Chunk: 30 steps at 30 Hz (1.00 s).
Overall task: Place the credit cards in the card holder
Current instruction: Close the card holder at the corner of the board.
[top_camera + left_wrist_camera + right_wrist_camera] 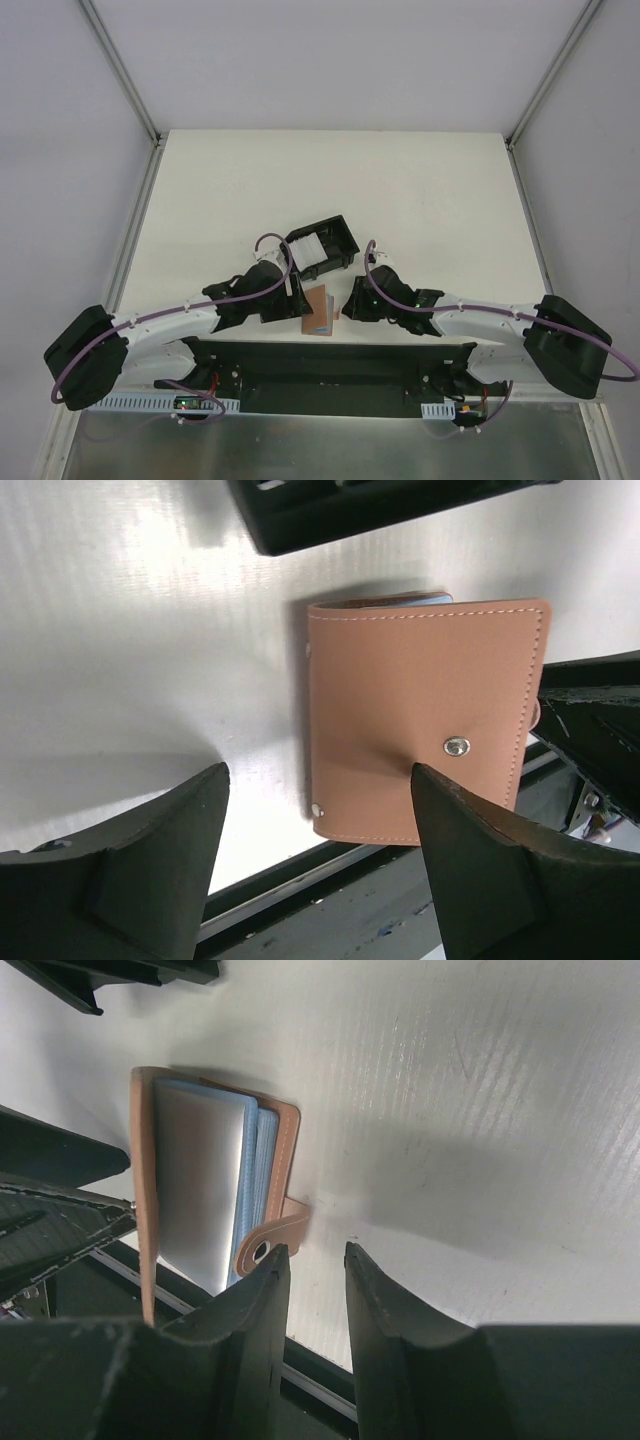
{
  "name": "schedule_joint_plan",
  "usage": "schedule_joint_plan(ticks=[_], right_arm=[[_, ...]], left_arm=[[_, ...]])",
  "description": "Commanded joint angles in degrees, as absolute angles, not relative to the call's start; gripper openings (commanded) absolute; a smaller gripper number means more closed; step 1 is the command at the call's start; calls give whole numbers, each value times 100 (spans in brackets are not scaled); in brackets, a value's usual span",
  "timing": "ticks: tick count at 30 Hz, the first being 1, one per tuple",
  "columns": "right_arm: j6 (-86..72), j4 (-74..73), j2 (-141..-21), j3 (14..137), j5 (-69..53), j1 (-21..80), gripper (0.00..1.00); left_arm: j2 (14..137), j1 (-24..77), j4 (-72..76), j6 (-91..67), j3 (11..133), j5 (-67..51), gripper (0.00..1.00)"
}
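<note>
Several thin light blue and grey plastic sleeves [200, 1180] are sitting inside a tan-brown leather-like card holder [420, 700] beside the right gripper [315, 1250], its jaws narrowly apart. The left gripper [318, 780] is gaping wide before it.

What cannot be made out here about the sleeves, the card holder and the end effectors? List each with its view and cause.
1. Sleeve count: right wrist view, the grey sleeve covers the stack beneath.
2. Sleeves, left wrist view: the card holder cover hides nearly all.
3. Whether the strap is touched: right wrist view, the right end effector hides its end.
</note>
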<state>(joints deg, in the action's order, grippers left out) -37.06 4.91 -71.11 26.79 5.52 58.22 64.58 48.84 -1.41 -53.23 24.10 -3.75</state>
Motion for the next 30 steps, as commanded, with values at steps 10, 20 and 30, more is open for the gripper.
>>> schedule_joint_plan(ticks=[10,20,30], right_arm=[[-3727,642,-7216,2927,466,5801,31],[-3735,642,-7216,2927,475,5801,30],[-3709,703,-7251,2953,404,5801,29]], left_arm=[[6327,4948,-220,-5406,2328,185,72],[6732,4948,-220,-5133,2505,-175,67],[7022,5036,-220,-4940,2540,-413,63]])
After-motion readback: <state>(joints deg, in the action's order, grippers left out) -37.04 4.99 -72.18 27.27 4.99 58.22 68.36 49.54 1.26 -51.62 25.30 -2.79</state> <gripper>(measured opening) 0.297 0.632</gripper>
